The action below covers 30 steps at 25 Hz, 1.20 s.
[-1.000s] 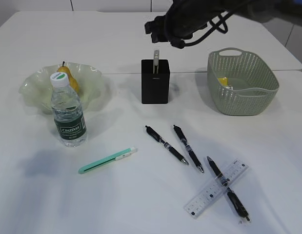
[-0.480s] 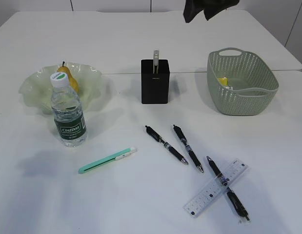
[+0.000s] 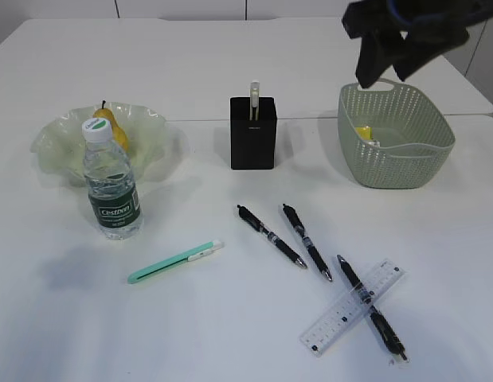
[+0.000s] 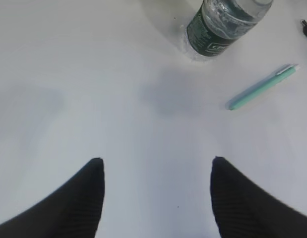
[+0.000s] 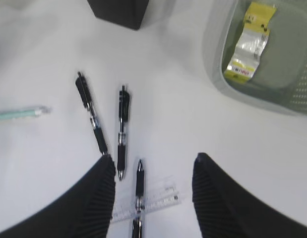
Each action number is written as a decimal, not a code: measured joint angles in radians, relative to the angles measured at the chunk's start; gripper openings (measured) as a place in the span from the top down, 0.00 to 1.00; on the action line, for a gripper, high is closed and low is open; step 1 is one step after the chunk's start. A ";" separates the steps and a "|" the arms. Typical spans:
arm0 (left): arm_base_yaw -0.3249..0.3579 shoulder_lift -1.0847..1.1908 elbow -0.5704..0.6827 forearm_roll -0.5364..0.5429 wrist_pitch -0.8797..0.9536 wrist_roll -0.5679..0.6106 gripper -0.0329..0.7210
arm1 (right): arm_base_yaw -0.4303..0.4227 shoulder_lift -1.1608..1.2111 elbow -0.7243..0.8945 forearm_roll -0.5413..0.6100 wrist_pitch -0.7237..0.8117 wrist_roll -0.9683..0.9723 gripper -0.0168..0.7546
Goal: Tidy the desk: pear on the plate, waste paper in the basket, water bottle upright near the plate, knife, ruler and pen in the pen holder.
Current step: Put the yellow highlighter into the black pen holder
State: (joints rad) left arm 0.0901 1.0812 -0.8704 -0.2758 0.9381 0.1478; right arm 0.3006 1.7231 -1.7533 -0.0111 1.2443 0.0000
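Observation:
The yellow pear (image 3: 111, 127) lies in the ruffled green plate (image 3: 55, 143), and the water bottle (image 3: 111, 183) stands upright in front of it. A mint-green knife (image 3: 176, 262) lies on the desk (image 3: 230, 334). Three black pens (image 3: 270, 236) (image 3: 307, 241) (image 3: 372, 309) lie on the desk too, the last one across the clear ruler (image 3: 346, 316). The black pen holder (image 3: 253, 133) has a white item in it. Yellow waste paper (image 5: 250, 44) sits in the basket (image 3: 397, 135). My right gripper (image 3: 381, 76) hangs open and empty above the desk in front of the basket. My left gripper (image 4: 156, 161) is open over bare desk.
In the left wrist view the bottle (image 4: 225, 25) and the knife (image 4: 262, 88) lie ahead to the right. The right wrist view looks down on the pens (image 5: 122, 131), the ruler (image 5: 153, 203) and the basket's wall (image 5: 217, 64). The desk's far edge runs behind the basket.
The right arm has swung from above the pen holder to the right, over the desk in front of the basket. Objects on the desk have not moved.

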 joint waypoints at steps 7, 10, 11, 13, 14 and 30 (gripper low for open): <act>-0.028 -0.009 0.000 0.000 0.041 0.101 0.33 | 0.000 -0.107 0.276 0.000 0.000 -0.025 0.49; -0.089 -0.009 0.000 0.000 0.041 0.186 0.34 | 0.000 -0.130 0.366 0.000 0.000 -0.044 0.49; -0.117 -0.009 0.000 0.000 0.032 0.215 0.34 | 0.000 -0.134 0.389 0.000 0.000 -0.049 0.49; -0.172 -0.009 0.000 0.000 0.000 0.266 0.35 | 0.000 -0.135 0.413 0.000 0.000 -0.055 0.49; -0.205 -0.009 0.000 0.002 -0.023 0.291 0.36 | 0.000 -0.135 0.415 0.000 0.000 -0.057 0.49; -0.528 0.346 -0.226 0.087 0.018 0.504 0.36 | 0.000 -0.139 0.419 0.000 -0.051 -0.065 0.49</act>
State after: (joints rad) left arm -0.4384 1.4269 -1.0965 -0.1886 0.9564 0.6516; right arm 0.3006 1.5845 -1.3343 -0.0111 1.1929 -0.0649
